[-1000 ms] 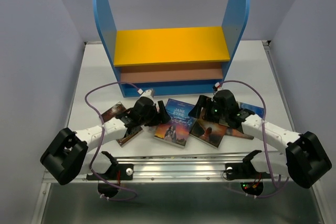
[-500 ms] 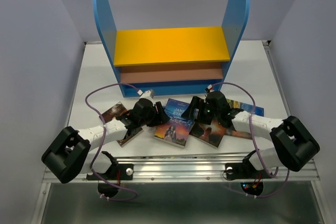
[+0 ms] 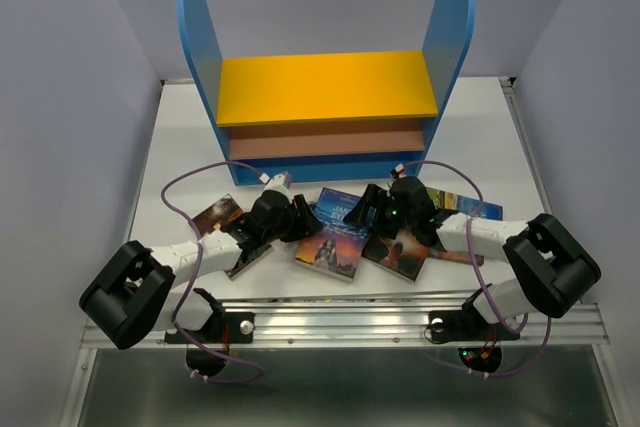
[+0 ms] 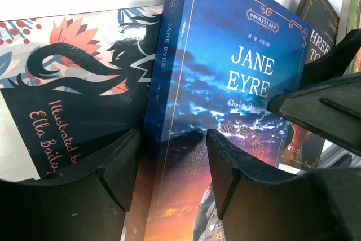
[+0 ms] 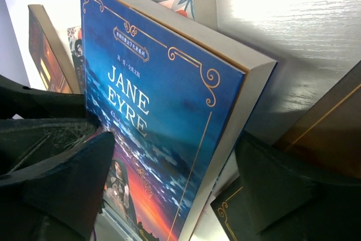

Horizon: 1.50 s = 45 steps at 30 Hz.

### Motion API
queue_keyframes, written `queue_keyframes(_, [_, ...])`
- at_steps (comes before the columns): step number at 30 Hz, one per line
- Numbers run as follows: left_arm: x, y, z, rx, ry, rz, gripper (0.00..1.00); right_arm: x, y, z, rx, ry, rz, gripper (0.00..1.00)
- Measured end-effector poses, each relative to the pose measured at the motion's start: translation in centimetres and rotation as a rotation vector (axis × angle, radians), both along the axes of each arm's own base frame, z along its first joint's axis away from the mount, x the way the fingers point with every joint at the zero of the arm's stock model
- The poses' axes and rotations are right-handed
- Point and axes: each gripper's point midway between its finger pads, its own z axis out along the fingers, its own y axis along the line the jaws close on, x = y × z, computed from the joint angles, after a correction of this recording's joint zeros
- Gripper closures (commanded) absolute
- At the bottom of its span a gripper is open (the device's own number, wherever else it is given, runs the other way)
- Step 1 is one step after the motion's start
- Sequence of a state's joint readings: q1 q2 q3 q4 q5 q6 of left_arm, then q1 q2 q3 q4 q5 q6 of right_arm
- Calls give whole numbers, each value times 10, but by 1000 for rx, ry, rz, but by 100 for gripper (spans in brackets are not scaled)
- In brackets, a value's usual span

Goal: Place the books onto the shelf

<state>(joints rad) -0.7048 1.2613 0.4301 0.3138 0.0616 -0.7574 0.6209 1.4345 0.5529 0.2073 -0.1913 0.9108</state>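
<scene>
Jane Eyre book (image 3: 335, 234) lies flat, near centre. Left gripper (image 4: 172, 139) straddles its spine, can't tell if it's pinching. Right gripper (image 5: 176, 142) gapes wide around the right corner.

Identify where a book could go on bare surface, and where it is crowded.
Free: the orange-yellow top board of the blue-sided wooden shelf, and white table either side of it. Crowded: in front, where colourful paperback books, left gripper and right gripper cluster.

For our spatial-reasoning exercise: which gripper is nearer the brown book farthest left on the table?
Left. The left gripper sits at the left edge of Jane Eyre, a short way right of the brown book; the right gripper is farther right, across Jane Eyre.
</scene>
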Motion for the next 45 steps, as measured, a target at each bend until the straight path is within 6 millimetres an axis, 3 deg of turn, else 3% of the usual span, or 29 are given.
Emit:
queue_keyframes(2, [0, -1, 0, -11, -3, 0, 41, -2, 0, -2, 1, -3, 5, 29])
queue_keyframes(6, [1, -3, 0, -22, -5, 1, 41, -6, -2, -4, 2, -8, 6, 56])
queue_keyframes(11, [2, -3, 0, -24, -5, 0, 41, -4, -4, 13, 12, -76, 15, 66])
queue_keyframes(15, [1, -4, 1, -30, -5, -4, 41, -5, -4, 24, 16, -118, 33, 81])
queue_keyframes(16, [0, -4, 2, -32, -5, -6, 41, -5, -4, 27, 16, -130, 41, 99])
queue_keyframes(22, [-10, -4, 11, -59, -7, -38, 34, -11, 0, 44, 26, -206, 119, 99])
queue_keyframes(27, [-13, -7, 42, -122, -78, -65, 3, -18, 4, 53, 48, -235, 173, 99])
queue_keyframes(28, [-14, -7, 52, -144, -106, -70, 1, -20, 5, 57, 57, -242, 186, 99])
queue_keyframes(33, [-22, 1, 84, -208, -210, -77, 1, -25, 7, 84, 81, -286, 227, 99])
queue_keyframes(38, [-33, 13, 99, -254, -295, -77, 1, -26, 6, 117, 83, -351, 249, 99])
queue_keyframes(45, [-55, 10, 76, -287, -319, -191, 1, -30, 7, 140, 92, -356, 280, 99])
